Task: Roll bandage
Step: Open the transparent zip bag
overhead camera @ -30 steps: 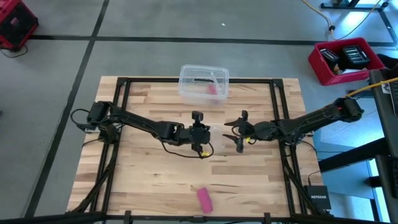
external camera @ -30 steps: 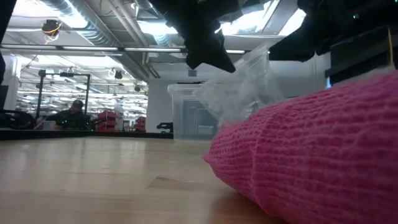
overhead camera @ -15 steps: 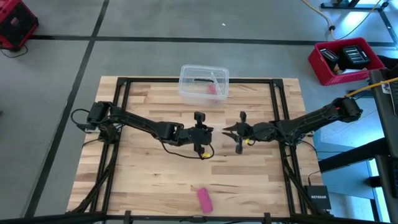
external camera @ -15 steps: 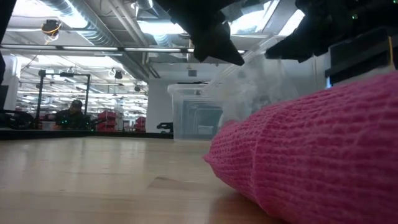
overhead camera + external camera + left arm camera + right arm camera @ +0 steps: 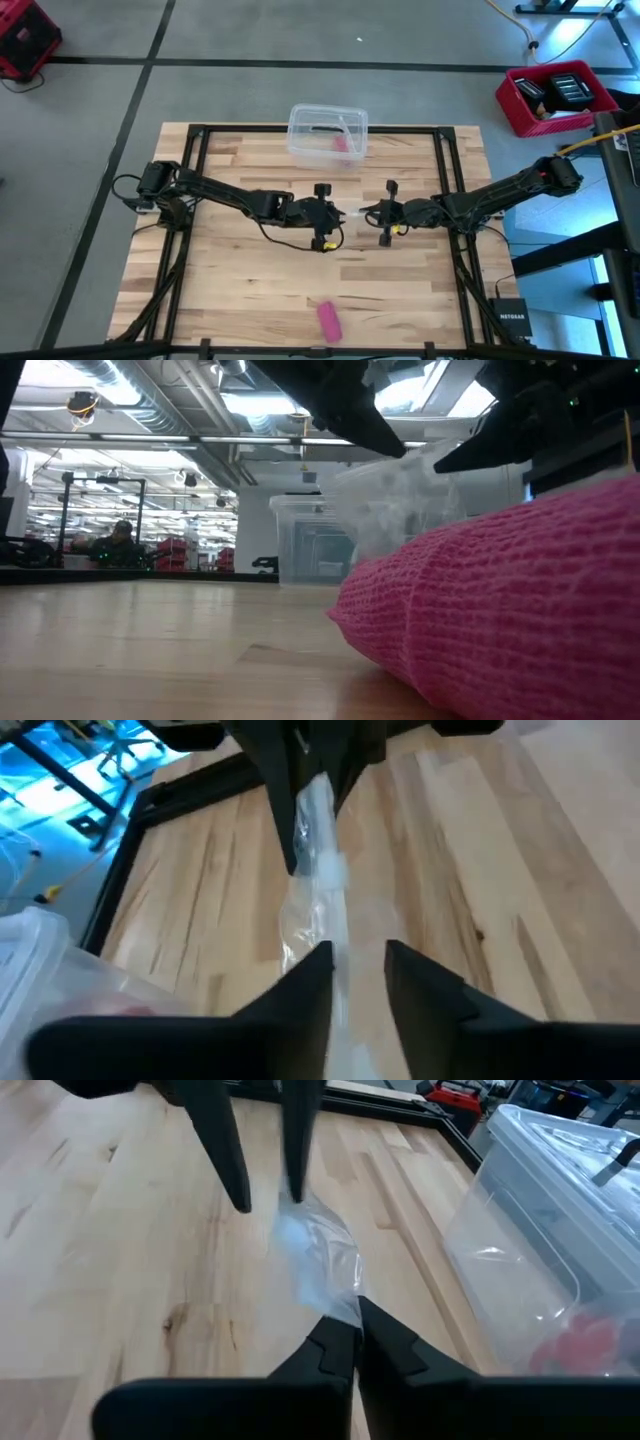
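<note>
The pink bandage [image 5: 329, 320] lies as a short roll on the table near its front edge, filling the right of the low view [image 5: 500, 600]; no gripper touches it. Over the table's middle a small clear plastic wrapper [image 5: 350, 213] spans the space between my two grippers. My right gripper [image 5: 364, 212] is shut on one end. My left gripper [image 5: 335, 213] stands open, with the wrapper's other end [image 5: 335, 955] between its fingers. My left gripper stands open around the wrapper's end [image 5: 292, 1208]; whether a finger touches it I cannot tell. My right gripper pinches the wrapper's other end [image 5: 345, 1295] between its two fingers, coming from the table's right and slanting a little downward. The wrapper hangs crumpled, clear of the table.
A clear plastic box [image 5: 328, 135] with something pink inside stands at the table's far edge, just behind the grippers. A black frame [image 5: 200, 140] runs along the table's edges. Bare wood lies between the grippers and the bandage.
My right gripper has shut on the wrapper's free end. My left gripper, which held the wrapper hanging, has rolled at the wrist and opened. The wrapper now stretches between the two grippers instead of dangling below the left one.
</note>
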